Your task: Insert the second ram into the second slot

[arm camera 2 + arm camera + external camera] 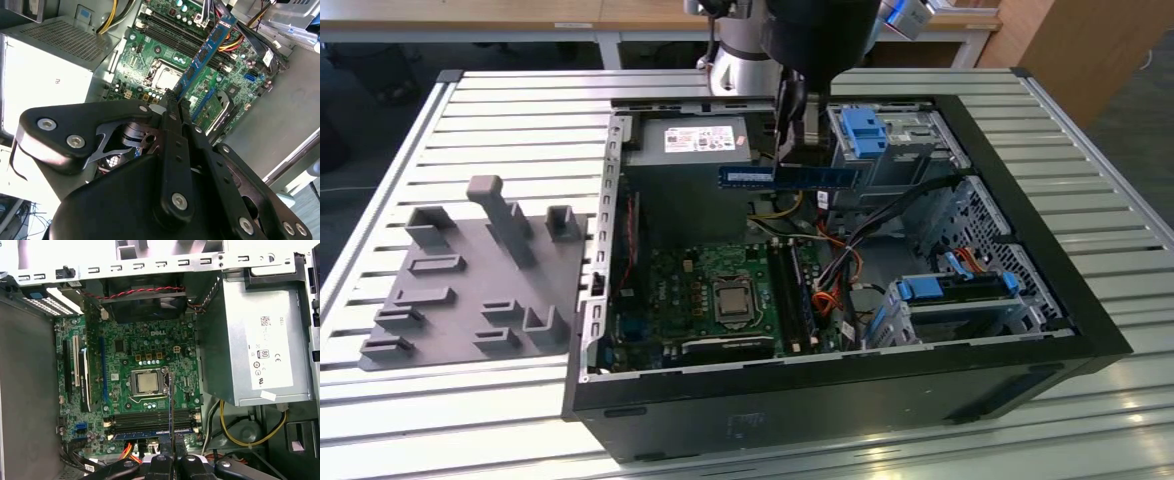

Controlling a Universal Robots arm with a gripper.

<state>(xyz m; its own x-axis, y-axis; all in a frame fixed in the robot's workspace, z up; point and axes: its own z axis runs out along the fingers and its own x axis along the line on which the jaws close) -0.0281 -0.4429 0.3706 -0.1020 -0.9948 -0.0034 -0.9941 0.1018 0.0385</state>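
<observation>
My gripper (790, 163) is shut on the second ram (790, 176), a thin blue stick with a white label. It holds the stick level in the air above the open computer case, near the power-supply end. The ram (207, 50) reaches out from the closed fingers (170, 130) over the green motherboard. In the first wrist view the ram (170, 405) is edge-on, crossing above the row of long memory slots (150, 417) without touching them. One of those slots carries a blue strip (145, 432). I cannot tell which is the second slot.
The grey power-supply box (687, 140) sits at the case's far end beside the gripper. The processor socket (147, 382) lies next to the slots. Cables (834, 290) and blue drive caddies (947, 290) crowd the exterior view's right. A grey fixture plate (467, 270) lies outside the case.
</observation>
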